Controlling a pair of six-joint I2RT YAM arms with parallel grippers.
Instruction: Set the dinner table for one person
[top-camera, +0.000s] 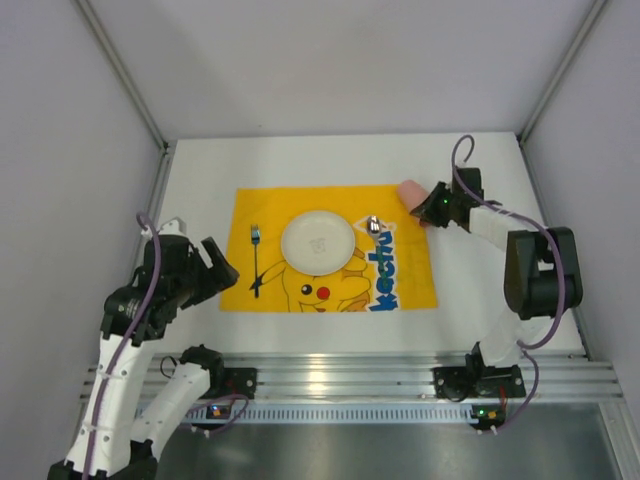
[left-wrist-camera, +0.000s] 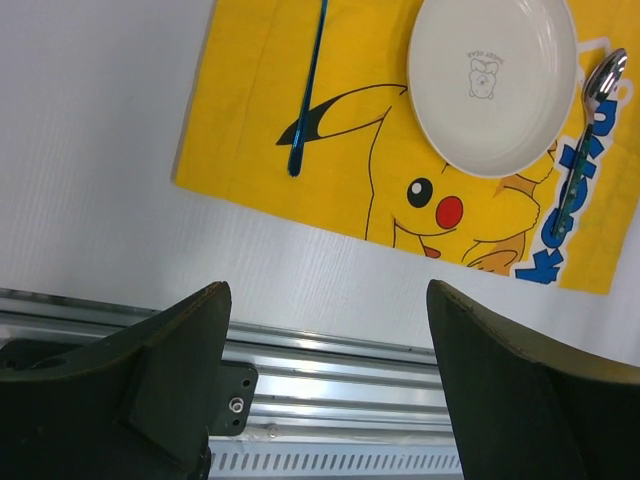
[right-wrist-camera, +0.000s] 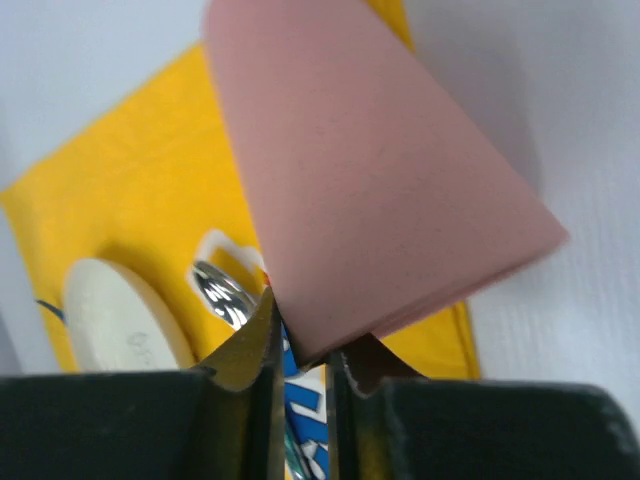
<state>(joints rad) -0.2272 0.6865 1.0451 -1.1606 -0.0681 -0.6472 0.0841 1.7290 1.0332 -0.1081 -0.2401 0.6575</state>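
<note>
The white dinner table (top-camera: 200, 180) carries a yellow Pikachu mat (top-camera: 262, 212). On the mat a white plate (top-camera: 318, 241) lies between a blue-handled fork (top-camera: 256, 258) on its left and a spoon (top-camera: 373, 225) on its right. My right gripper (top-camera: 425, 208) is shut on the edge of a pink cup (top-camera: 409, 190), held tilted over the mat's far right corner; the right wrist view shows the cup (right-wrist-camera: 370, 170) pinched in the gripper (right-wrist-camera: 305, 340). My left gripper (top-camera: 222, 268) is open and empty, left of the mat; it is also in the left wrist view (left-wrist-camera: 328, 290).
The ribbed aluminium rail (top-camera: 350, 375) runs along the table's near edge, with both arm bases on it. Grey walls stand on three sides. In the left wrist view the plate (left-wrist-camera: 492, 80), fork (left-wrist-camera: 308, 90) and spoon (left-wrist-camera: 585, 140) lie on the mat (left-wrist-camera: 250, 120).
</note>
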